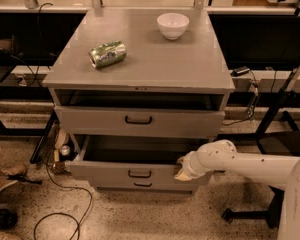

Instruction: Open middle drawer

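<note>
Cream hand point(182, 169) at grey middle drawer point(105, 171); green can point(107, 54); white bowl point(172, 25)

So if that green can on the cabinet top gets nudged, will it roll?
Probably: the can lies on its side on the flat cabinet top. It looks dented, so likely light and rolling unevenly. The gripper is down at the middle drawer, right end.
</note>
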Controlling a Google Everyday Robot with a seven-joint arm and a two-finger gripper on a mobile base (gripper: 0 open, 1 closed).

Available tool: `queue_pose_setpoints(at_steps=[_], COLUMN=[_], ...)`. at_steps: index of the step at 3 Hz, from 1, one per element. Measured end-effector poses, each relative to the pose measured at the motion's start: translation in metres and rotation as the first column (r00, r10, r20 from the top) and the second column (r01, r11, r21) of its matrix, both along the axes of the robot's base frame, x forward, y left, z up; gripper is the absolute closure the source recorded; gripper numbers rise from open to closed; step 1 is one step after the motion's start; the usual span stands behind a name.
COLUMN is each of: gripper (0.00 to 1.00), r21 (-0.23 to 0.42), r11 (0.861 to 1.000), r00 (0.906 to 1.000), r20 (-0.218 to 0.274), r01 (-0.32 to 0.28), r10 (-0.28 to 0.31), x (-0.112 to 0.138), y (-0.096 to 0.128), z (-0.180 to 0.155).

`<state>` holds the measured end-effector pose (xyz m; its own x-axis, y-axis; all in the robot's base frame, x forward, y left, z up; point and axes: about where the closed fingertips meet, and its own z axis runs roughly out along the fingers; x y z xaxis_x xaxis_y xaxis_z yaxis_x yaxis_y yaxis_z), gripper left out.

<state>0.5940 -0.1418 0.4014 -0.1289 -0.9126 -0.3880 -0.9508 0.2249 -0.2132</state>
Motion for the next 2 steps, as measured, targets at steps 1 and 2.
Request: queue_pose_setpoints(at_steps=[1,2], gripper=[0.81,0.58], r21=[0.000,0.000], r11=[1.000,1.000], r00=[1.0000,1.0000], r20=[0.000,0.000], r01=[0.000,0.000], r10=[0.000,0.000], x=[0.0000,0.0000], y=[0.0000,0.0000], z=[0.0000,0.0000])
